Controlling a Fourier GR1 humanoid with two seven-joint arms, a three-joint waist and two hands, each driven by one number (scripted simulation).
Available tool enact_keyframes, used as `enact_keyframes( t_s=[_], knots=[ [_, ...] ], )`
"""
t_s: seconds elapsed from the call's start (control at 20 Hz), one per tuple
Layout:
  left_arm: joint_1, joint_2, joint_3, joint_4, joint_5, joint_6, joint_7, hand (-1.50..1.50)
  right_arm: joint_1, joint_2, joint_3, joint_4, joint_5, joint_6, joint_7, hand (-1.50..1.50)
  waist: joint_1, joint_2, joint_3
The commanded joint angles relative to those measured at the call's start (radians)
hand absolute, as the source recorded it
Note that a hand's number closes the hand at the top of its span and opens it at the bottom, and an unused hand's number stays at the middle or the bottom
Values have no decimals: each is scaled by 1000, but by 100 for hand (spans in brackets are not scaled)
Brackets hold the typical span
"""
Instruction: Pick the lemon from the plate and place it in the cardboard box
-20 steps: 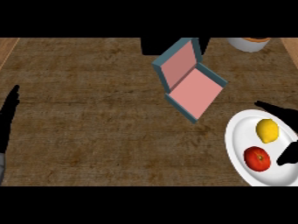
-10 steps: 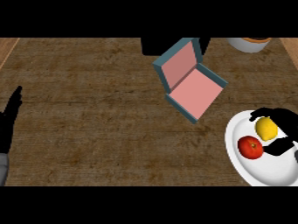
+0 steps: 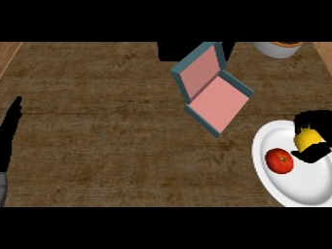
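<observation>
Between the round white plate (image 3: 298, 187) at the right and the open cardboard box with pink inside and teal walls (image 3: 215, 92) lies a narrow strip of bare brown wooden counter (image 3: 96, 126), so the way across is short and unblocked. The box's raised lid leans along its upper left side; its lower right edge faces the plate. A round red tomato (image 3: 280, 161) sits on the plate's left part. A white bowl (image 3: 278, 48) stands beyond the box, top right. The counter's wide left half lies bare.
</observation>
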Motion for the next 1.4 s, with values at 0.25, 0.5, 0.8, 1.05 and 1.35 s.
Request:
enact_keyframes(
  t_s=[0.25, 0.5, 0.8, 1.05, 1.35],
  knots=[
    [31, 19, 21, -101, 1, -36, 64, 0, -58, -88, -87, 43, -6, -126, -102, 150, -3, -3, 2],
    [27, 7, 37, -15, -6, -23, -14, 0, -70, -130, -164, -84, -95, -102, -128, 150, -18, -5, 1],
    [-18, -14, 5, -67, -26, -30, 90, 0, -95, -102, -182, -251, -173, -83, -191, 150, -10, -4, 2],
    [-16, -33, 24, 47, -37, -14, -25, 0, -140, -56, -137, -384, -226, 94, -88, 150, -10, -1, 1],
    [5, -57, 9, -11, -43, -9, 9, 0, -266, 102, -92, -441, -270, 161, 135, 150, 2, 0, 1]
  ],
)
